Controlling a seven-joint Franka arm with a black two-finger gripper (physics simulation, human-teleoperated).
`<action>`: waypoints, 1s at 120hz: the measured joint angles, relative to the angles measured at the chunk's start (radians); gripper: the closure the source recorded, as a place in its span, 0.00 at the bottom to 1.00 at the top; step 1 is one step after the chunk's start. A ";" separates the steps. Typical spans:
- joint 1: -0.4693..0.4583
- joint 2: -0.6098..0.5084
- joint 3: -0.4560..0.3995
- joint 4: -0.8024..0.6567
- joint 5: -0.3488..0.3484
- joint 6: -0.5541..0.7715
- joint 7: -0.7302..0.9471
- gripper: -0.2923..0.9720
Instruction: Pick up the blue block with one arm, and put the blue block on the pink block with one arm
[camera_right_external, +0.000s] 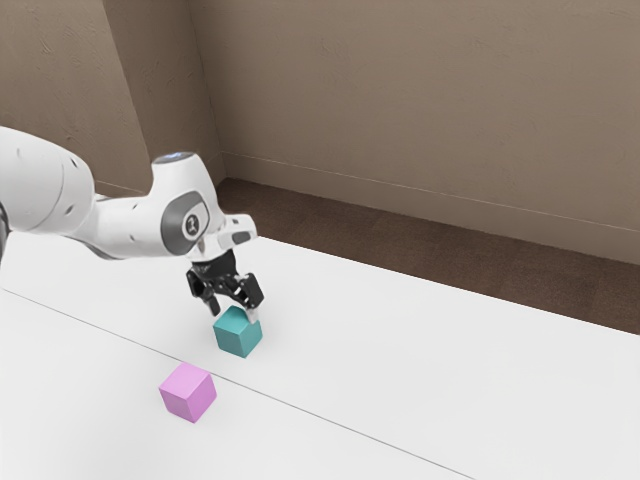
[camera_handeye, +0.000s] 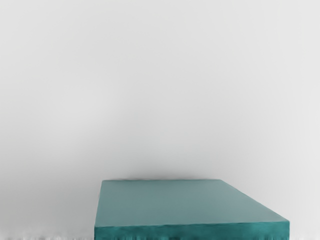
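One pink block (camera_right_external: 187, 391) lower left of frame, on white desk (camera_right_external: 420, 360). One blue block (camera_right_external: 238, 332) beyond it, left of centre, on desk, apart from pink block. Black fingers (camera_right_external: 234, 305) spread open just over blue block's top, gripping nothing.

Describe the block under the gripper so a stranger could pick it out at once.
Start at the white table and follow the white arm to its black gripper. Directly under it sits the blue block, a teal-blue cube. Its neighbour, the pink block, stands apart, nearer the camera.
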 joint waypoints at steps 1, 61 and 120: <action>0.000 -0.001 0.000 -0.002 0.000 0.000 0.000 0.23; -0.016 0.011 0.000 -0.028 -0.001 0.007 -0.019 0.23; -0.022 0.041 0.000 -0.023 0.003 0.018 -0.020 0.33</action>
